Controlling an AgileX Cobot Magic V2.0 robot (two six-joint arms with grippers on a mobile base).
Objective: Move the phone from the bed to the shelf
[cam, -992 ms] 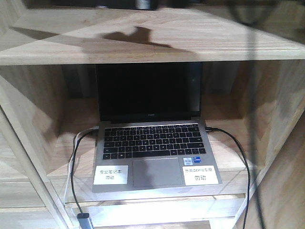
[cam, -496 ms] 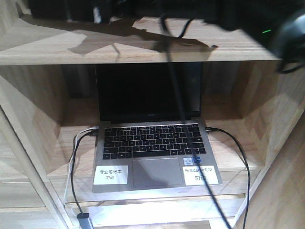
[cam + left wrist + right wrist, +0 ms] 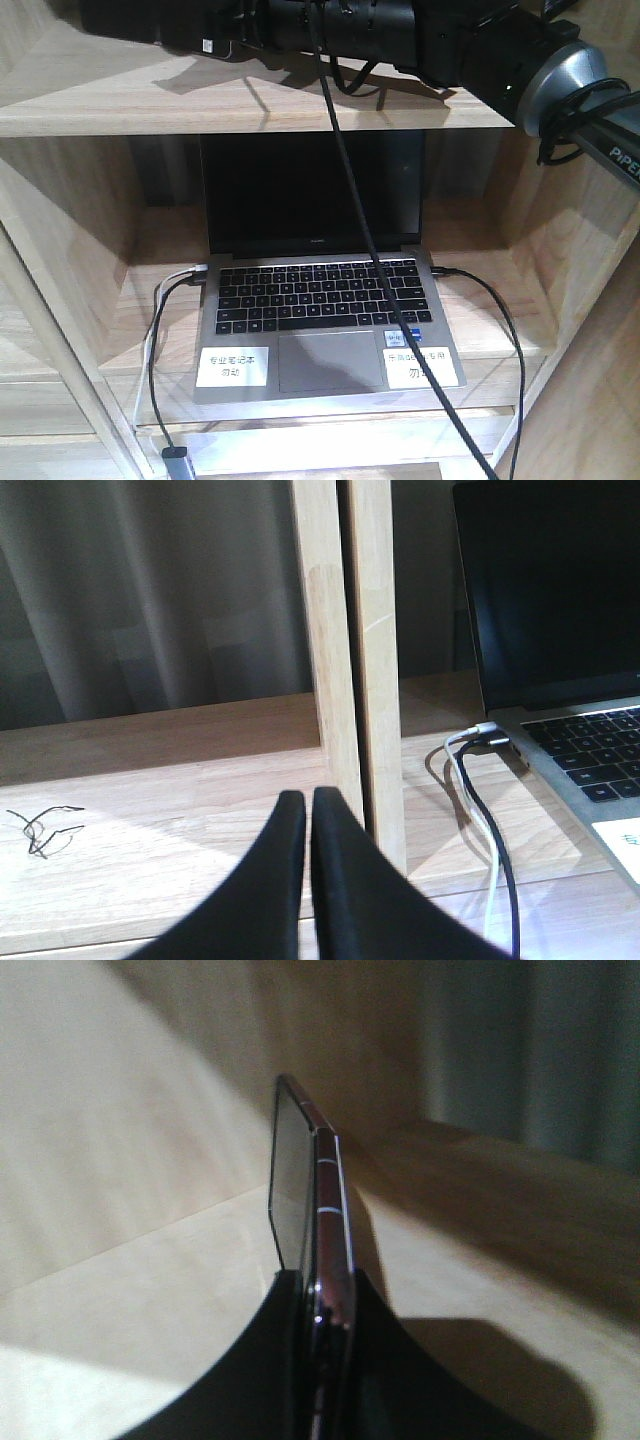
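While the right arm (image 3: 420,40) stretches across the top board of the shelf (image 3: 90,100), a cable (image 3: 370,250) hangs from it in front of the open laptop (image 3: 320,300) in the bay below. That laptop sits to the right of the left end effector (image 3: 308,820), past an upright wooden post (image 3: 350,660) directly ahead of it; two cords (image 3: 490,820) run from the laptop's side. The left end effector has its fingers pressed together with nothing between them, low over a shelf board. The right end effector (image 3: 320,1305) pinches the phone (image 3: 305,1185) on edge, its upper end standing up beyond the fingers, above a pale wooden board.
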